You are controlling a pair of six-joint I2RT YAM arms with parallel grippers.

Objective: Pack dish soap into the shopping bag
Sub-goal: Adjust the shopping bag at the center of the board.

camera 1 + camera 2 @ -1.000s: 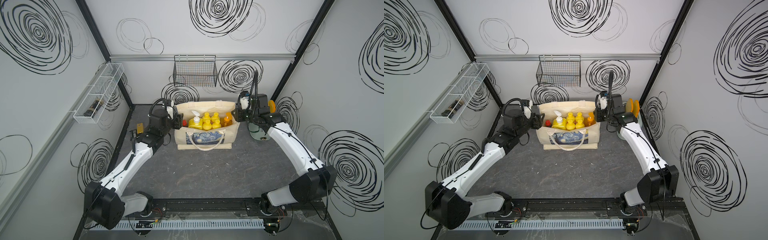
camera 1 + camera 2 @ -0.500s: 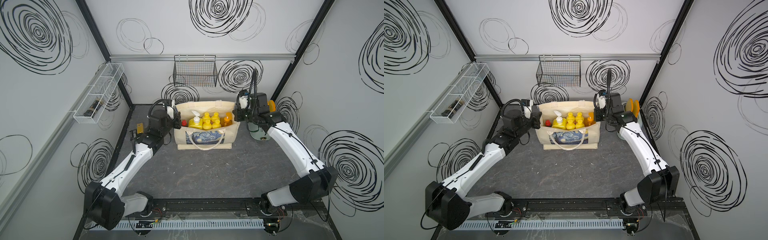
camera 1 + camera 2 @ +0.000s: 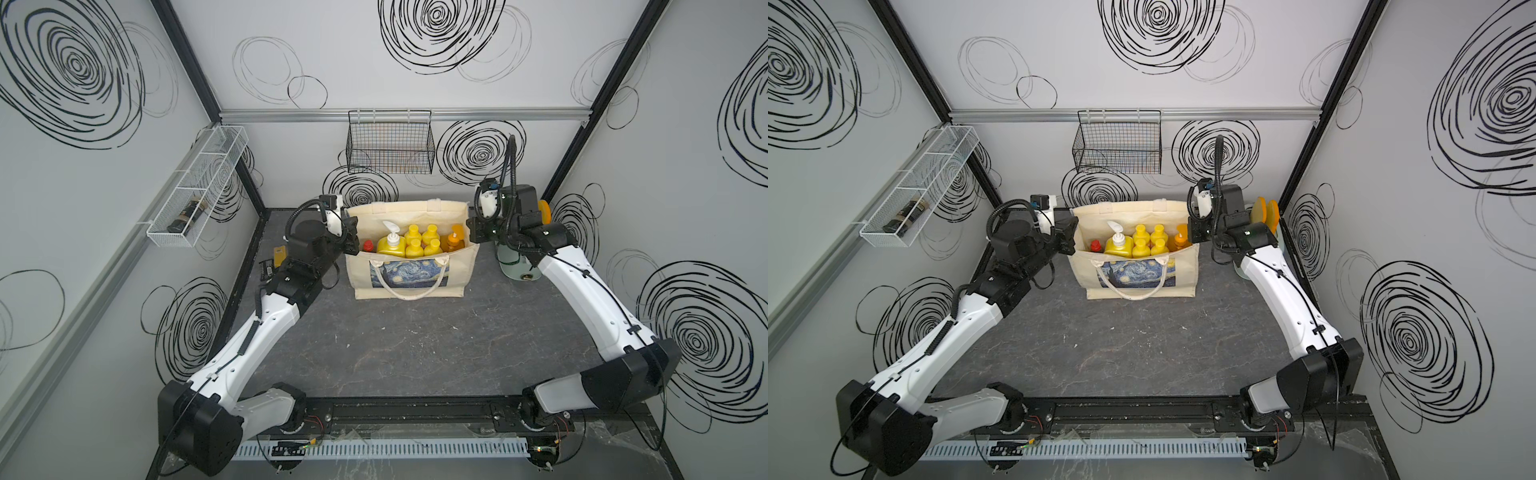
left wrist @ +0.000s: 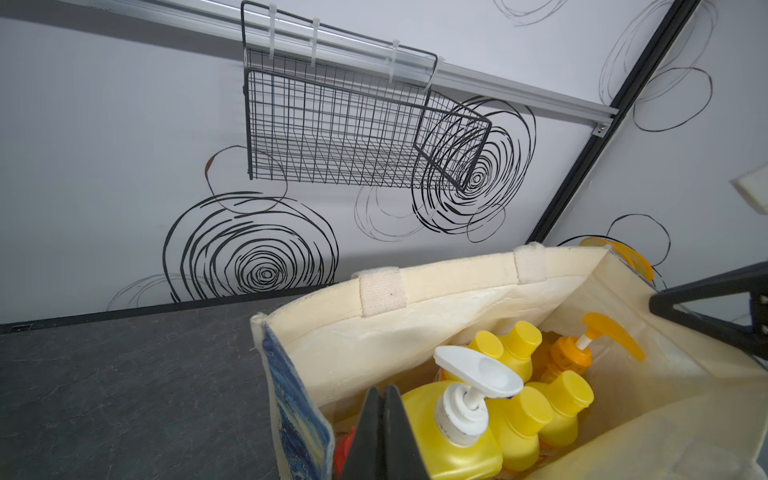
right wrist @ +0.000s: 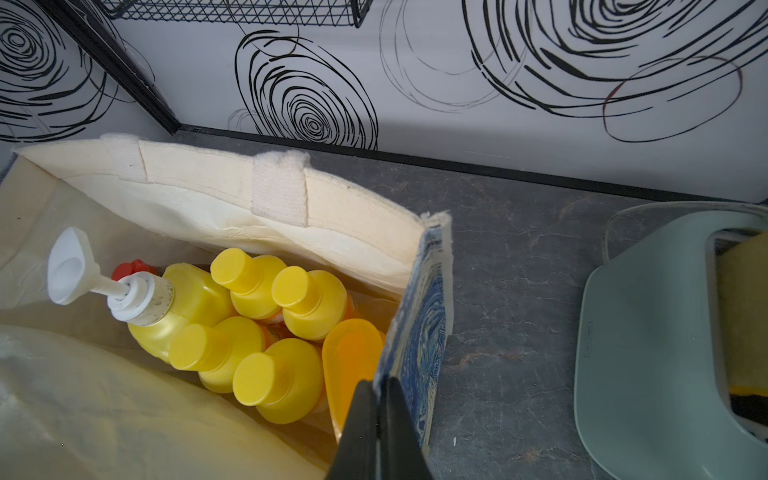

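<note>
The cream shopping bag (image 3: 361, 282) (image 3: 1183, 278) stands upright at the back middle of the table. Dish soap stands inside it: a yellow bottle with a white pump (image 3: 391, 245) (image 4: 453, 440) (image 5: 187, 299), several yellow-capped bottles (image 3: 424, 241) (image 5: 266, 374), an amber pump bottle (image 3: 455, 243) (image 4: 569, 357) and a red cap (image 3: 368, 246) (image 5: 133, 268). My left gripper (image 3: 352, 241) (image 4: 383, 395) is shut, its tips just inside the bag's left end beside the yellow pump bottle. My right gripper (image 3: 471, 235) (image 5: 377, 384) is shut on the rim of the bag's right end wall.
A black wire basket (image 3: 390, 145) hangs on the back wall above the bag. A white wire shelf (image 3: 199, 195) is on the left wall. A pale green container (image 3: 515, 266) (image 5: 665, 332) stands right of the bag. Small yellow-and-black packets (image 3: 276, 257) lie by the left wall.
</note>
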